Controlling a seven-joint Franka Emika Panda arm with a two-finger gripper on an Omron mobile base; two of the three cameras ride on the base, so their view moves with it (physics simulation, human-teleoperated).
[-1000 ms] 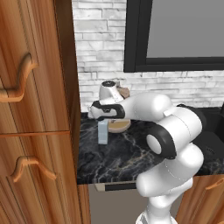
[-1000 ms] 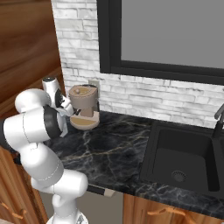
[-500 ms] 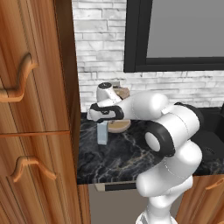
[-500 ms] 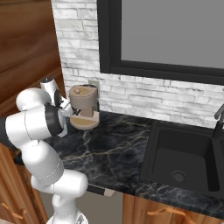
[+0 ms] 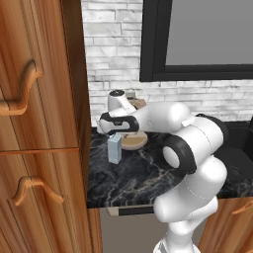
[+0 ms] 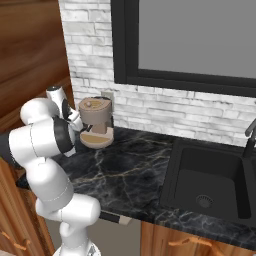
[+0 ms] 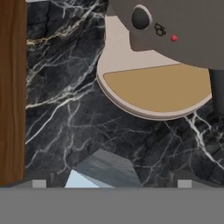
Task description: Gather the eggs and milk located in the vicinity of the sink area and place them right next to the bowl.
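- Your pincer hangs over the far left corner of the black marbled counter, its fingers pointing down, close beside the wooden cabinet wall.
- The milk, a pale blue-grey carton with a gabled top, stands upright on the counter directly beneath your pincer; in the hand view its gabled top sits at the bottom edge, between the two finger tips.
- From the left base view, the carton's top lies just under the fingers; you cannot tell from any view whether they touch it.
- The pincer is spread; in the hand view the two tips stand on either side of the carton top, with dark counter showing between each tip and the carton.
- Just beyond your pincer, toward the brick wall, stands a brown coffee machine on a round cream base; the milk stands apart from that base.
- Well away from your pincer, at the counter's far right end, lies the sink, a black recessed basin with a round metal drain and a dark faucet at its right edge.
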